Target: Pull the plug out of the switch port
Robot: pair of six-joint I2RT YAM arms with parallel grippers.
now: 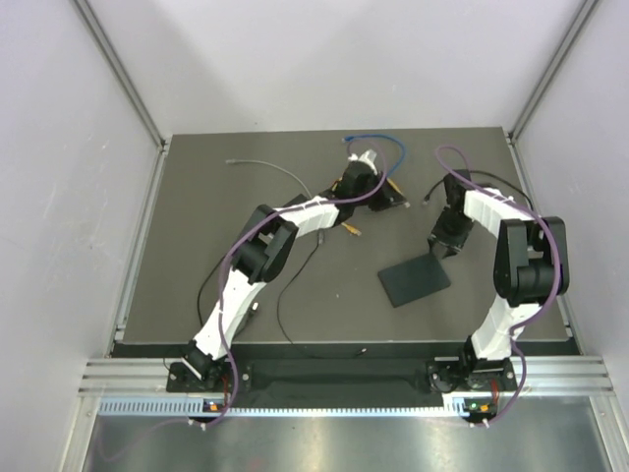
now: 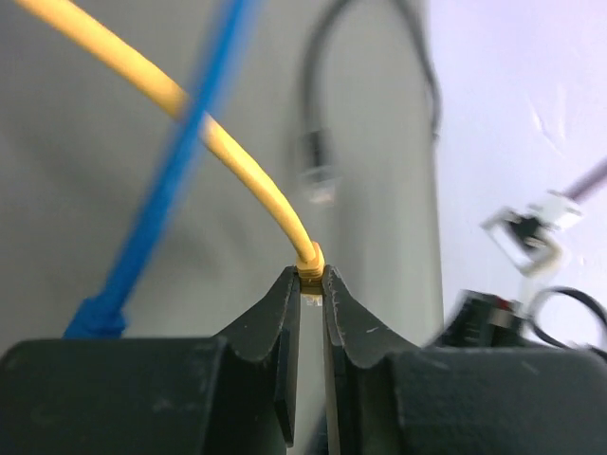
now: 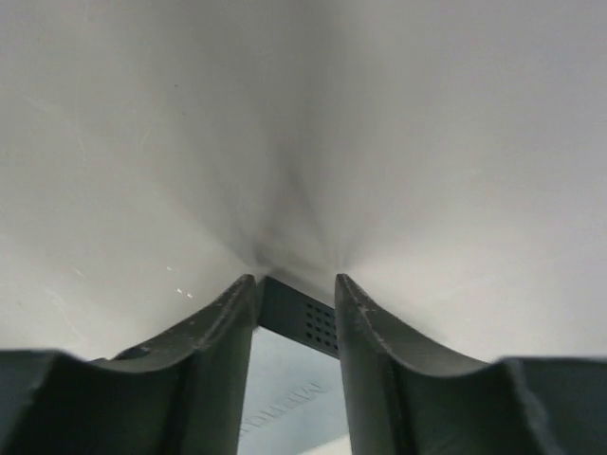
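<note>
Nearest the arm bases, a flat matte black rectangular box (image 1: 415,280) was seen lying on the dark grey tabletop (image 1: 197,246). Its switch port could not be made out in any view. At the box's far right corner, the right hand (image 3: 294,282) was set with its fingers partly apart and the box's perforated edge between them. Whether that edge was pinched or only straddled could not be told.

Farther back, well apart from the box, the left hand (image 2: 310,273) was closed almost completely on the small plug (image 2: 311,258) at the end of a thin yellow cable (image 2: 228,142). From that separation, the plug was judged to be out of the port. Beyond it, a blue cable (image 2: 161,199) and a grey cable (image 2: 318,171) with a clear connector were lying loose.

For the step to be finished well, the plug body rather than the cord should be gripped. The plug should be drawn straight away from the box and clear of the loose cables. The box should be held flat so that it is not dragged along.
</note>
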